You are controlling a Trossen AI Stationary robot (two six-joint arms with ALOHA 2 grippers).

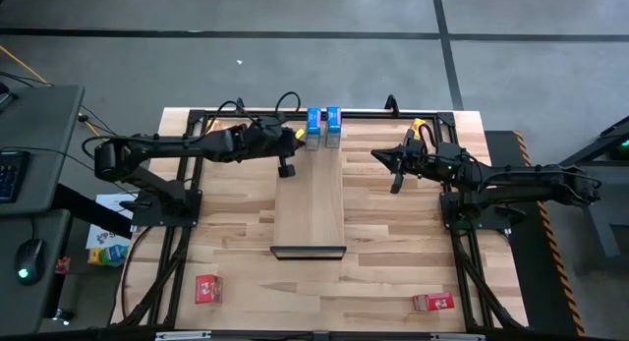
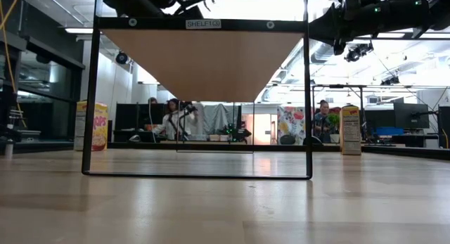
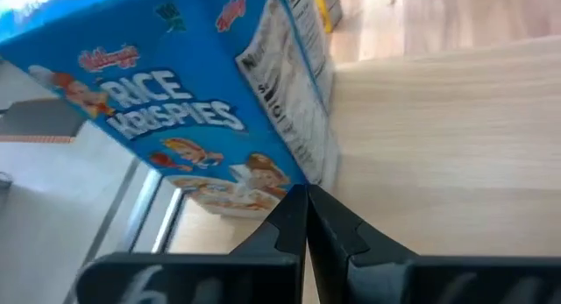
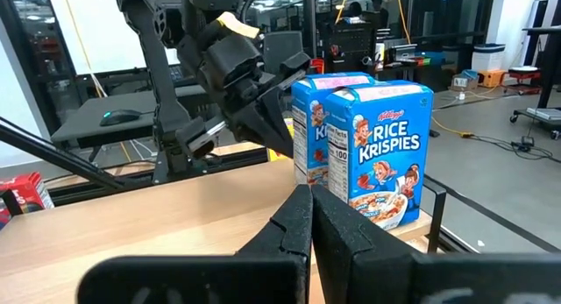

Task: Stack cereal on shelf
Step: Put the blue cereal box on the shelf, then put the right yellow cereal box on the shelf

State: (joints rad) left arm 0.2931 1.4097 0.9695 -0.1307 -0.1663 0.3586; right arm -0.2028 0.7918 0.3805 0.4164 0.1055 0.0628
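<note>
Two blue Rice Krispies boxes (image 1: 314, 128) (image 1: 333, 127) stand upright side by side on the far end of the pale plank shelf (image 1: 310, 198); they also show in the right wrist view (image 4: 386, 151). My left gripper (image 1: 298, 137) is shut, its fingertips (image 3: 307, 199) right at the lower corner of the left blue box (image 3: 202, 102). My right gripper (image 1: 378, 154) is shut and empty (image 4: 311, 203), to the right of the shelf and pointing at the boxes. Two red boxes (image 1: 207, 288) (image 1: 433, 302) lie flat on the table near its front edge. My left gripper's shut fingertips (image 3: 302, 192) stand at the bottom corner of the left blue box (image 3: 298, 174), coming slanted downward from the table's left. I cannot tell whether they touch it. The box stands upright on the shelf.
The low view shows the shelf raised on a black frame (image 2: 91, 96), with two yellow boxes (image 2: 91, 126) (image 2: 350, 130) standing beyond it. The shelf's dark lip (image 1: 308, 251) is at its near end. People sit in the room behind.
</note>
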